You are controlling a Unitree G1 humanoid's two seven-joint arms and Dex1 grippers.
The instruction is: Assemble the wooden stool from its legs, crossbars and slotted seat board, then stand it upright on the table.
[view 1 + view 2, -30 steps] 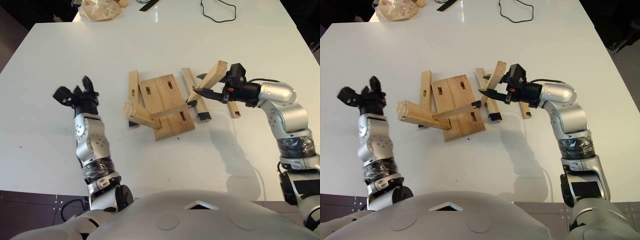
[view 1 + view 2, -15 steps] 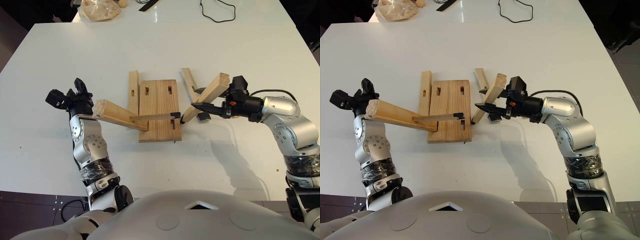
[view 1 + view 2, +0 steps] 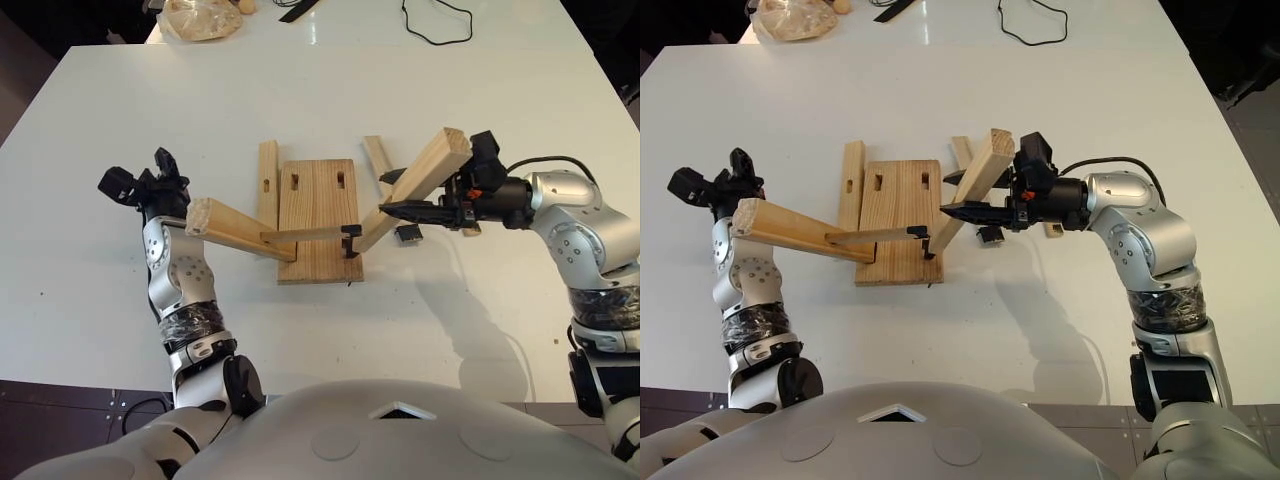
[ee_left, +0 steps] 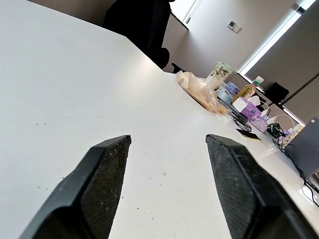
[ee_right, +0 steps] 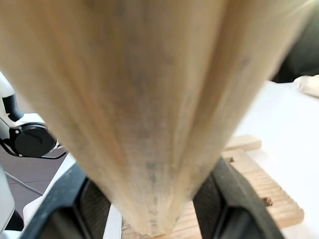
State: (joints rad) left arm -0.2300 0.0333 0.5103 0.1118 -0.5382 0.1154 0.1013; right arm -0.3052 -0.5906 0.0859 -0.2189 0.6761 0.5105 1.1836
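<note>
The slotted seat board lies flat mid-table. A wooden leg with a thin crossbar joined to it leans over the board's left side. Its thick end is close beside my left wrist. My left gripper is open and holds nothing; its fingers stand apart over bare table. My right gripper is shut on a second wooden leg, held slanted. The lower end of that leg is at the board's right edge, near the crossbar's dark tip.
A loose slotted leg lies along the board's left edge. More wooden pieces lie behind my right gripper. A clear bag and a black cable are at the far edge. Bare table spreads left, right and front.
The seat board went from skewed to square and the leg-and-crossbar assembly swung left toward my left wrist. My right gripper carried its leg left, to the board's right edge.
</note>
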